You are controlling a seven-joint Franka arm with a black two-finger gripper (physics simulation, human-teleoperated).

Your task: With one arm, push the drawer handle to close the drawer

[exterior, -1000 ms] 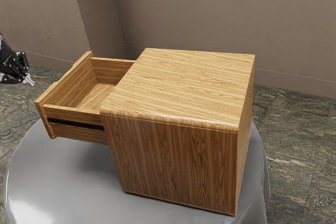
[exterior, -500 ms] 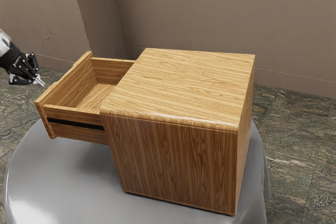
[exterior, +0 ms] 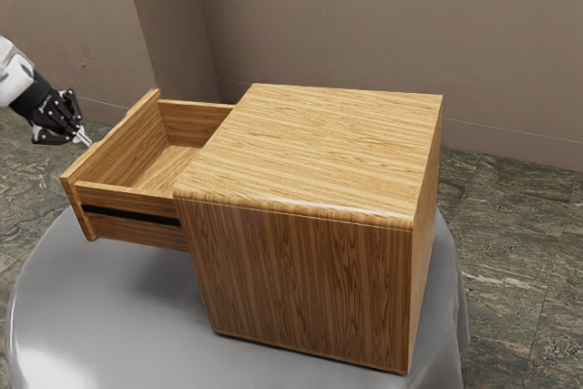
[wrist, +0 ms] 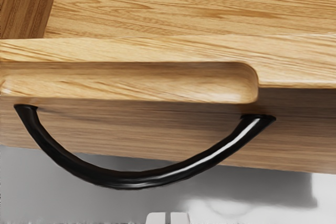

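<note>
Evidently, the push remains to be done: in the exterior view, the drawer [exterior: 127, 199] juts toward nine o'clock; we hover at its ten o'clock, gripper [exterior: 87, 140] closed, near the handle [wrist: 131, 180].

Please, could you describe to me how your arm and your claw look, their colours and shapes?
The visible part of my arm is white, smooth and rounded. It leads into a black claw with angular, jointed linkages and small pale dots on them. The slim fingertips are pale, almost white, with rounded outer corners.
</note>
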